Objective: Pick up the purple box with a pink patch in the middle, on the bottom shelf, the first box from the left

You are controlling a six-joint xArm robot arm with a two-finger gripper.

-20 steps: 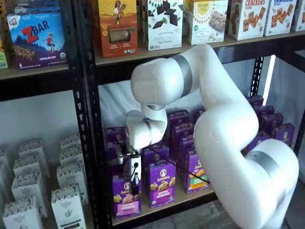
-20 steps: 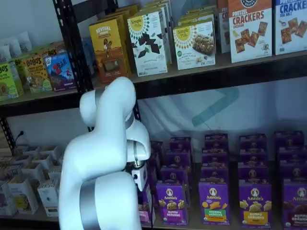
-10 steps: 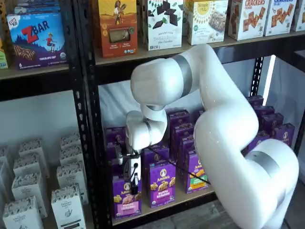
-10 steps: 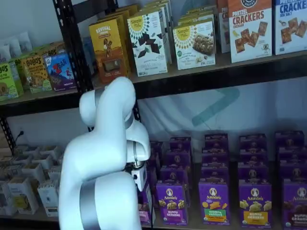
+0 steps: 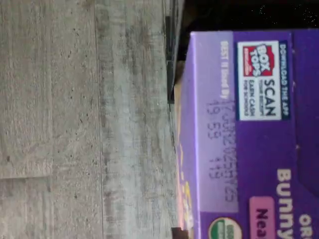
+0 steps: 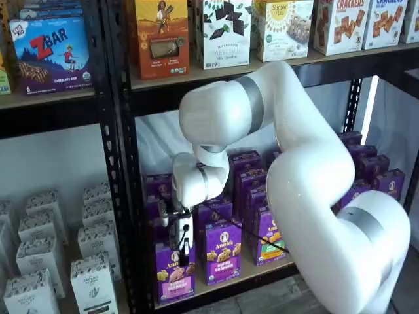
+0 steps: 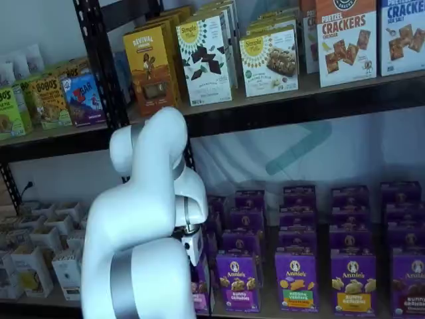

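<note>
From my remote station I see the white arm (image 6: 308, 170) nearest the cameras, folded low before the rack; in a shelf view its elbow fills the foreground and hides most of what it reaches for. Just behind it, the gripper (image 6: 184, 250) hangs over the purple box (image 6: 174, 271), its black fingers (image 6: 186, 243) against the top of the carton's front; the fingers are clamped on that carton. The purple box stands upright at the front edge of the bottom shelf (image 6: 262, 269), leftmost in its row, roughly seven o'clock from the arm's big white joint; its pink patch shows low on the front. The wrist view shows its top close up, with a stamped date and a Box Tops panel, above a grey plank floor (image 5: 84, 119). At three o'clock from it stands a like purple box with a purple patch (image 6: 221, 252), just beside; further purple cartons (image 7: 295, 279) line up behind and beyond. Farthest up, at twelve o'clock, the higher board (image 6: 275, 65) carries an orange box (image 6: 161, 36) and cracker boxes (image 7: 344, 41).
</note>
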